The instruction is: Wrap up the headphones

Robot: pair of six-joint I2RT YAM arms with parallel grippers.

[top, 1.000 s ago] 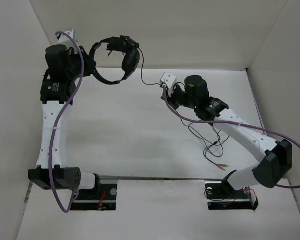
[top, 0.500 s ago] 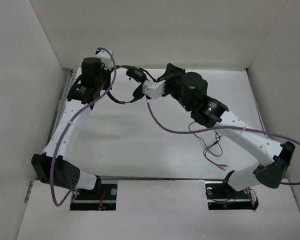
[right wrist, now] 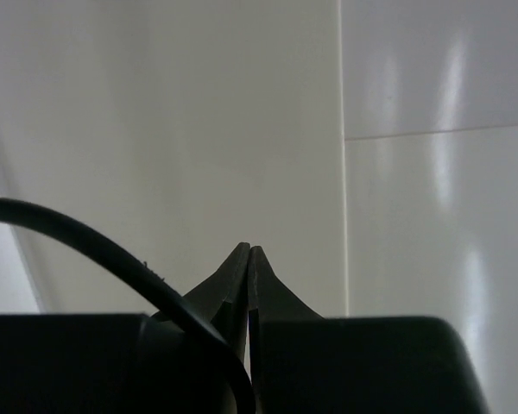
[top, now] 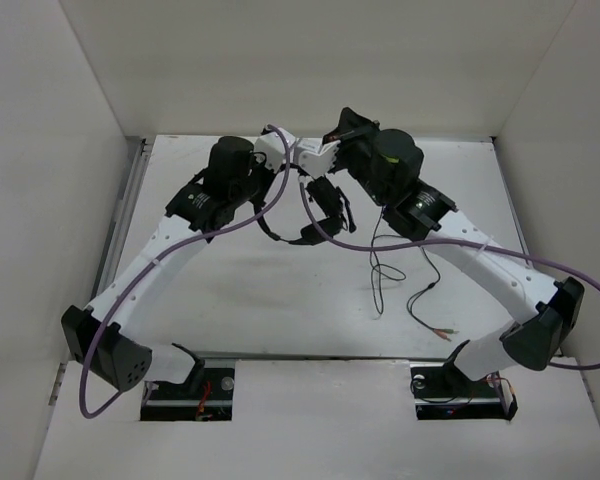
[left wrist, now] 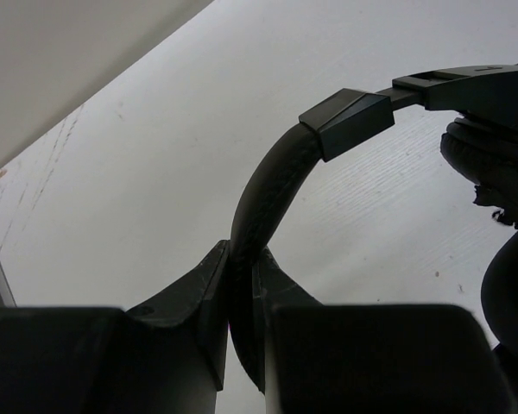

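Observation:
The black headphones (top: 322, 210) hang over the middle back of the table. My left gripper (top: 272, 200) is shut on their band; in the left wrist view the fingers (left wrist: 242, 250) pinch the band (left wrist: 276, 164), with an earcup (left wrist: 492, 164) at the right. My right gripper (top: 342, 122) is raised beside them, pointing at the back wall. In the right wrist view its jaws (right wrist: 249, 248) are shut, and a black strand (right wrist: 112, 250) of the cable runs down into their seam. The thin cable (top: 377, 265) trails down to the coloured plugs (top: 445, 335) on the table.
White walls close the table (top: 230, 290) in at the left, back and right. Thick purple arm cables (top: 310, 225) loop close to the headphones. The two arm bases (top: 190, 375) sit at the near edge.
My left gripper has carried the headphones from the back left, rightward and down to the middle. My right gripper has swung up toward the back wall, pulling the cable along.

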